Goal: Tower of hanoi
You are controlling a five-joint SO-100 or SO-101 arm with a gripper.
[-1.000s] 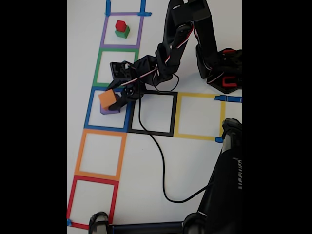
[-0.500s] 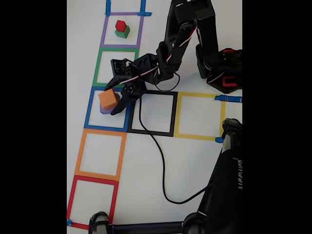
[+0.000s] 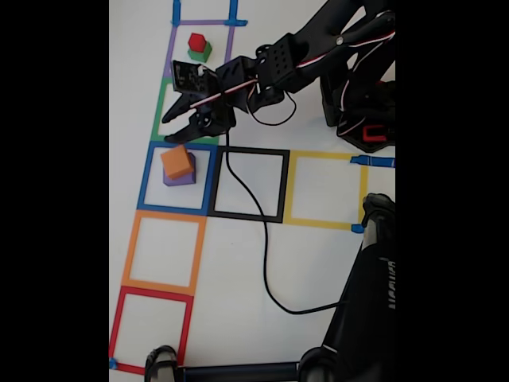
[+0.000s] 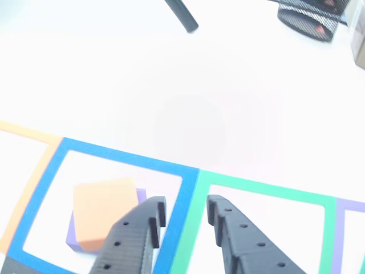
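In the fixed view the orange cube (image 3: 177, 162) sits on the purple cube (image 3: 181, 180) inside the blue tape square (image 3: 148, 187). Farther up, the red cube (image 3: 196, 40) rests on the green cube (image 3: 201, 55) in the purple tape square. My gripper (image 3: 178, 134) hovers open over the green tape square (image 3: 161, 102), just above the orange-on-purple stack and apart from it. The other view looks down past my gripper (image 4: 185, 206), whose jaws stand spread with nothing between them. There the orange cube (image 4: 105, 212) lies to the lower left, with the purple cube (image 4: 71, 238) peeking out beneath it.
Orange (image 3: 130, 248) and red (image 3: 116, 322) tape squares continue down the column. Black (image 3: 284, 187) and yellow (image 3: 363, 191) squares lie to the right. A black cable (image 3: 265, 263) loops across the table. The arm base (image 3: 364, 119) stands upper right and a black stand (image 3: 370, 302) lower right.
The gripper opened and let go of the orange cube, then lifted away toward the green square. The orange cube stays on the purple one.
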